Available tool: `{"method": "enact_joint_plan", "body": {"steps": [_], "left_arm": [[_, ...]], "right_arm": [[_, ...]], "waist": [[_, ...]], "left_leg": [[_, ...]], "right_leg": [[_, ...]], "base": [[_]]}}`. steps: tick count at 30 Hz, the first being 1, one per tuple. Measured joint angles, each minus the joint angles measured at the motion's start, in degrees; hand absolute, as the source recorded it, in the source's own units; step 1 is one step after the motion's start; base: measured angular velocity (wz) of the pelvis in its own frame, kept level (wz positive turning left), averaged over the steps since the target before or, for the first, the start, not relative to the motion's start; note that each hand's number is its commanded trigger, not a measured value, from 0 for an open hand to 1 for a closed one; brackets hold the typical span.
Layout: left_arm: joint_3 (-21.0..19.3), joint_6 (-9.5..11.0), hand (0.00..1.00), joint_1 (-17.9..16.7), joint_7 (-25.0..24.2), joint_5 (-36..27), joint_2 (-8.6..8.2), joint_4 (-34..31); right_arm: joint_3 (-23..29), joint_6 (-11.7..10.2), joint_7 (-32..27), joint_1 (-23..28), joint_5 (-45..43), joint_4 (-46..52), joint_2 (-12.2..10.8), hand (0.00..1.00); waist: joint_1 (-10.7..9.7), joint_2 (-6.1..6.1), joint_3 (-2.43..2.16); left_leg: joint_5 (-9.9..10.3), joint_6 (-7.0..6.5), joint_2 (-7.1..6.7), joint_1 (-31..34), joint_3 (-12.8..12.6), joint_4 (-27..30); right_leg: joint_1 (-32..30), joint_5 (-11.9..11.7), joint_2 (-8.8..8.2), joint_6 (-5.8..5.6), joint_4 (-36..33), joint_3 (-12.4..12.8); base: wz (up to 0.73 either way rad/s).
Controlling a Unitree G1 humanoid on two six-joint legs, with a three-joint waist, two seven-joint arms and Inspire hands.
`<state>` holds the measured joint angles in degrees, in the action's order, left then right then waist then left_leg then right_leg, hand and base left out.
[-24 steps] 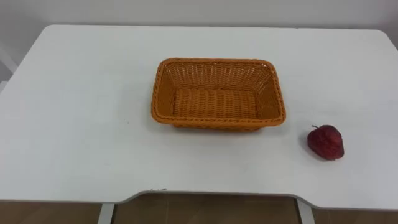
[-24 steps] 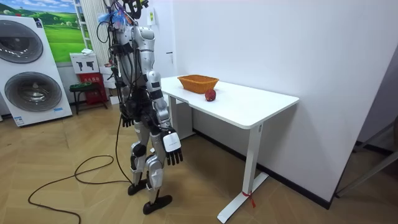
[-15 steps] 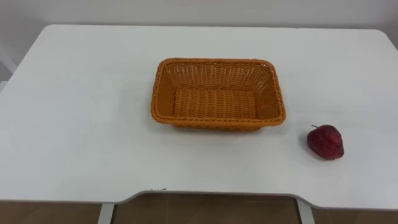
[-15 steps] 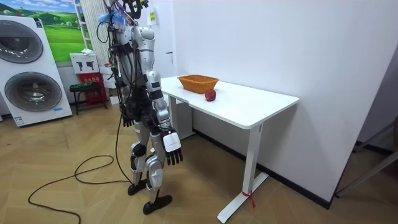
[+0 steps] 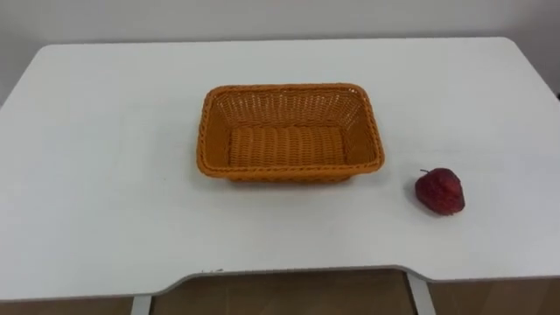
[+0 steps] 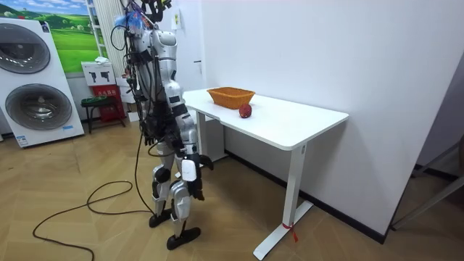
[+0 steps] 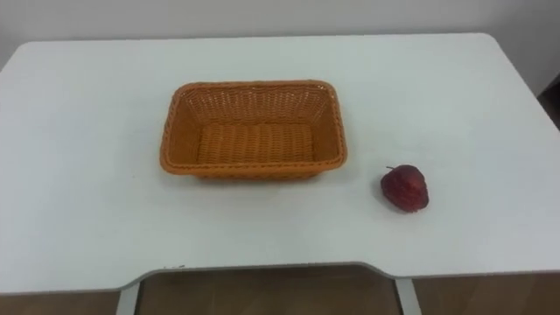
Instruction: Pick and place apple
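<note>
A dark red apple (image 5: 439, 191) lies on the white table (image 5: 105, 201), to the right of an orange wicker basket (image 5: 204, 131) and a short gap away from it. The basket has nothing in it. In the room view I stand a step back from the table's near end, with the apple (image 6: 245, 110) and the basket (image 6: 230, 96) ahead of me. My right hand (image 6: 193, 190) hangs beside my thigh, fingers relaxed. My left hand (image 6: 149, 136) sits on the far side of my body.
The table (image 6: 290, 123) stands against a white wall. Washing machines (image 6: 36, 87) and a small stool (image 6: 94, 105) are behind me at the room view's left. Wooden floor lies around me.
The eye view has shifted, so basket and apple now sit slightly further left; nothing on the table moved. My right hand has moved closer to my leg.
</note>
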<state>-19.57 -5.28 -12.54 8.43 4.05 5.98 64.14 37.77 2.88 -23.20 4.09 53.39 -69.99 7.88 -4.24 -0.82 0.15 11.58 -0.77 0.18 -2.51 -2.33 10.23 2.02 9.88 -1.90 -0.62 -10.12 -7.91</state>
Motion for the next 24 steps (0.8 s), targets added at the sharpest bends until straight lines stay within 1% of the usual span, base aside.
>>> {"method": "enact_joint_plan", "body": {"steps": [1,2,3,4,5,7,8,10,11,12,13,14,15,17,18,19,20,21,22,24], "left_arm": [[0.0,0.0,0.0,-0.3,0.0,0.3,0.23,-0.2],[0.0,-0.1,0.0,-0.6,0.0,0.6,0.43,-1.0],[0.0,-0.1,0.0,-0.6,0.0,0.6,0.51,-1.5],[-0.2,0.0,0.0,-0.8,0.0,0.6,0.69,-2.4],[-0.3,0.2,0.0,-0.8,0.0,0.6,0.81,-2.5],[-0.4,0.5,0.0,-0.7,0.0,0.6,1.28,-2.6],[-0.4,0.5,0.0,-0.8,0.0,0.6,1.37,-2.6],[-0.3,0.6,0.0,-0.9,0.0,0.6,1.54,-2.5],[-0.3,0.6,0.0,-1.0,0.0,0.6,1.56,-2.5],[-0.2,0.8,0.0,-1.1,0.0,0.6,1.56,-2.5],[0.2,1.0,0.0,-0.9,0.0,0.6,1.65,-2.7],[0.6,1.2,0.0,-0.8,0.0,0.7,1.71,-2.8],[1.4,1.9,0.0,-0.4,0.0,0.7,1.9,-2.9],[3.1,2.8,0.0,0.3,-0.1,0.6,1.93,-2.6],[3.8,3.1,0.0,0.6,0.0,0.6,2.01,-2.2],[5.9,3.6,0.0,0.9,0.0,0.5,2.55,-1.1],[7.2,4.2,0.0,1.4,0.1,0.4,2.86,0.0],[7.6,4.3,0.0,1.5,0.1,0.3,2.89,0.2],[8.7,4.8,0.0,1.6,0.1,0.3,2.89,0.2],[9.4,5.4,0.0,1.7,0.1,0.4,2.74,0.1]], "right_arm": [[1.5,-0.4,-1.8,-0.2,2.5,1.5,0.4,0.0],[2.8,-0.5,-3.9,-0.2,4.1,3.3,1.0,0.0],[3.1,-0.7,-4.9,-0.3,4.6,4.2,1.2,0.0],[4.1,-1.7,-7.4,-0.7,4.8,6.0,1.6,0.0],[4.3,-2.3,-8.5,-1.2,4.8,6.4,2.0,0.0],[4.9,-3.2,-13.5,-2.3,4.7,9.0,3.3,0.0],[5.3,-3.4,-14.9,-2.4,4.6,10.3,3.4,0.0],[5.7,-4.9,-20.2,-2.3,4.0,17.5,3.4,0.0],[5.9,-5.3,-21.4,-2.4,3.2,19.2,3.4,0.0],[6.0,-5.5,-24.1,-2.4,0.4,23.7,3.4,0.0],[5.5,-6.4,-26.9,-2.4,-4.5,28.1,3.4,0.0],[4.8,-7.2,-28.1,-2.4,-7.3,29.9,3.4,0.0],[3.8,-8.7,-30.2,-2.4,-12.6,33.6,3.4,0.0],[1.2,-9.4,-35.4,-2.2,-23.1,43.2,3.2,0.0],[0.1,-9.5,-36.4,-2.3,-26.0,45.4,3.2,0.0],[-2.3,-10.5,-38.0,-2.3,-31.5,49.0,3.3,0.0],[-4.2,-11.9,-39.0,-2.3,-36.0,51.2,3.4,0.0],[-4.9,-12.4,-39.4,-2.3,-37.8,51.9,3.4,0.0],[-6.2,-13.1,-40.0,-2.2,-40.9,53.2,3.3,0.0],[-7.9,-13.2,-40.5,-2.2,-44.2,55.8,3.3,0.0]], "waist": [[-0.5,-0.08,0.01],[-0.7,-0.09,-0.16],[-0.7,-0.1,-0.13],[-0.6,-0.06,-0.17],[-0.7,-0.05,-0.17],[-1.3,-0.17,-0.2],[-1.4,-0.23,-0.23],[-1.5,-0.34,-0.22],[-1.5,-0.43,-0.25],[-1.4,-0.51,-0.28],[-1.2,-0.55,-0.25],[-1.1,-0.58,-0.26],[-0.8,-0.7,-0.27],[0.1,-0.69,-0.27],[0.3,-0.66,-0.23],[0.5,-0.57,-0.22],[0.8,-0.72,-0.2],[1.0,-0.74,-0.21],[1.4,-0.96,-0.06],[1.9,-1.17,0.09]], "left_leg": [[0.0,-0.01,-0.01,-0.1,-0.1,0.0],[0.0,-0.03,-0.04,0.0,-0.2,0.0],[0.0,-0.03,-0.05,0.1,-0.4,0.0],[0.0,-0.03,-0.03,0.2,-0.7,-0.1],[0.0,-0.04,-0.03,0.2,-0.8,0.0],[0.0,-0.03,-0.04,0.5,-0.9,0.2],[0.0,-0.03,-0.06,0.6,-0.9,0.2],[0.0,-0.01,-0.07,0.9,-1.0,0.3],[0.0,-0.01,-0.08,0.9,-1.0,0.3],[0.0,-0.01,-0.11,0.9,-1.0,0.4],[0.0,-0.01,-0.12,1.1,-1.2,0.5],[0.0,-0.01,-0.12,1.3,-1.2,0.6],[0.0,-0.01,-0.11,1.5,-1.2,0.7],[-0.1,0.0,-0.08,2.3,-1.5,0.6],[-0.1,0.0,-0.06,2.4,-1.6,0.6],[-0.1,0.01,-0.05,2.3,-1.7,0.6],[-0.1,0.01,0.0,2.0,-1.8,0.6],[-0.1,0.01,0.02,2.0,-1.8,0.6],[-0.1,0.01,0.01,2.0,-1.9,0.5],[-0.1,0.01,-0.01,2.3,-1.9,0.3]], "right_leg": [[-0.3,0.2,-0.05,0.03,-0.6,0.1],[-1.1,0.5,-0.13,0.03,-1.3,0.2],[-1.2,0.6,-0.17,0.06,-1.8,0.4],[-1.7,0.7,-0.15,0.09,-2.4,0.7],[-2.0,0.7,-0.16,0.14,-2.7,0.8],[-2.5,1.0,-0.17,0.15,-3.4,1.1],[-2.7,1.1,-0.18,0.17,-3.7,1.2],[-3.0,1.1,-0.17,0.18,-3.8,1.4],[-3.0,1.1,-0.16,0.18,-3.8,1.4],[-3.1,1.1,-0.14,0.18,-3.8,1.7],[-3.3,1.1,-0.13,0.17,-3.7,1.8],[-3.4,1.1,-0.13,0.16,-3.7,1.8],[-3.7,1.0,-0.12,0.17,-3.7,1.8],[-5.0,1.0,-0.05,0.21,-3.9,2.2],[-5.2,1.0,-0.01,0.22,-4.1,2.3],[-5.1,1.0,0.02,0.23,-4.2,2.4],[-4.9,1.0,0.09,0.23,-4.2,2.6],[-4.9,1.0,0.11,0.24,-4.1,2.7],[-4.8,1.0,0.11,0.24,-3.9,2.6],[-5.3,1.0,0.09,0.23,-3.8,2.7]], "base": [[-0.03],[-0.06],[-0.1],[-0.12],[-0.1],[-0.03],[0.0],[0.0],[-0.04],[-0.05],[-0.04],[0.0],[0.0],[-0.08],[-0.1],[-0.08],[-0.06],[-0.03],[0.0],[0.0]]}}
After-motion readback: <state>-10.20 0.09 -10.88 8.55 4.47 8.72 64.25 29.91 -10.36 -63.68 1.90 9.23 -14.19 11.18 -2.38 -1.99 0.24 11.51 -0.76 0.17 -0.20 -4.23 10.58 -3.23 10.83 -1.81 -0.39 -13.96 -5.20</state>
